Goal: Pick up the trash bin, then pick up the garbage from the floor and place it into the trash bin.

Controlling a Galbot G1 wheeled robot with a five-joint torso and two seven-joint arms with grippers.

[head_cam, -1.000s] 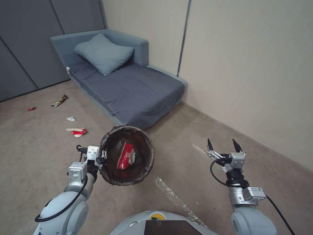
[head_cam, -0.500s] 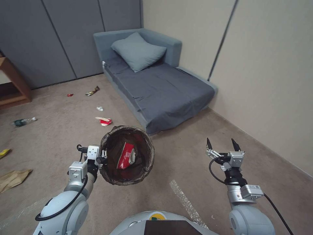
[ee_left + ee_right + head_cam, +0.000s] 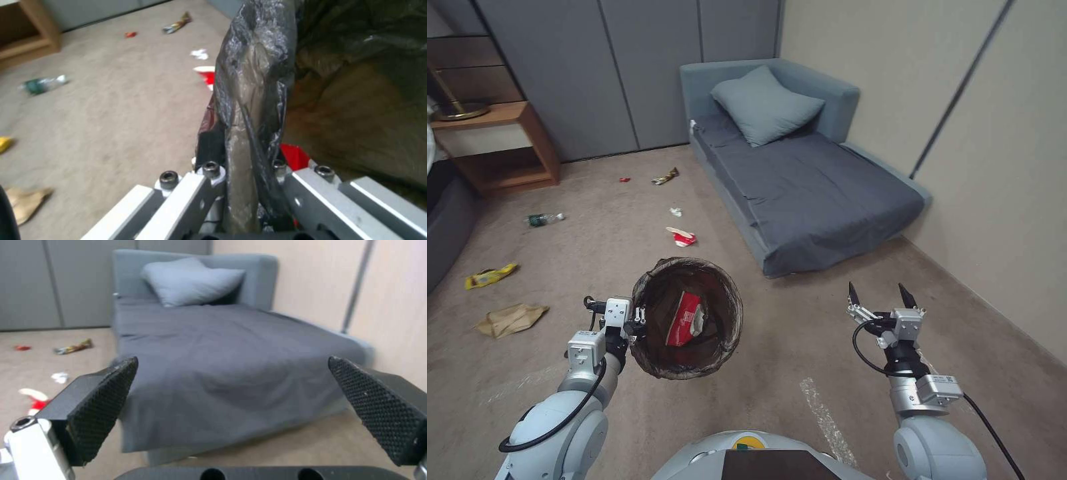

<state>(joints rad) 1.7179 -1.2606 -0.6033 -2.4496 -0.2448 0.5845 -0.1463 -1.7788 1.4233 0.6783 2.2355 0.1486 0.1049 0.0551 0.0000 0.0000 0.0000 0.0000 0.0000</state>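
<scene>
Head view: bin [image 3: 647,360] held off the carpet [image 3: 800,333] at front left, mouth tilted toward the camera, dark liner [image 3: 730,313] folded over the rim. Red-and-white packet [image 3: 684,319] lying inside; print on it too small to read. Left gripper [image 3: 639,320] clamped on the near-left rim, fingers closed over liner and wall, seen up close in the left wrist view with the bagged rim [image 3: 253,100] pinched between them. Right gripper [image 3: 878,295] raised at front right, well apart from the bin, fingers spread wide and holding nothing; same wide gap between the black textured pads [image 3: 102,406] in the right wrist view. Litter scattered on the carpet beyond the bin: red-and-white packet [image 3: 682,236] nearest, small white scrap [image 3: 676,212], gold wrapper [image 3: 665,177], tiny red piece [image 3: 624,179], bottle [image 3: 544,219] with a green label, unreadable, then yellow wrapper [image 3: 489,275] and brown paper bag [image 3: 510,319] at far left. Beige-brown carpet with a strip of clear tape [image 3: 827,423] near the base. Grey daybed [image 3: 814,193] with a pillow [image 3: 764,103] against the beige wall [image 3: 960,133] at right, grey panels [image 3: 627,67] behind, wooden shelf [image 3: 507,147] at back left.
</scene>
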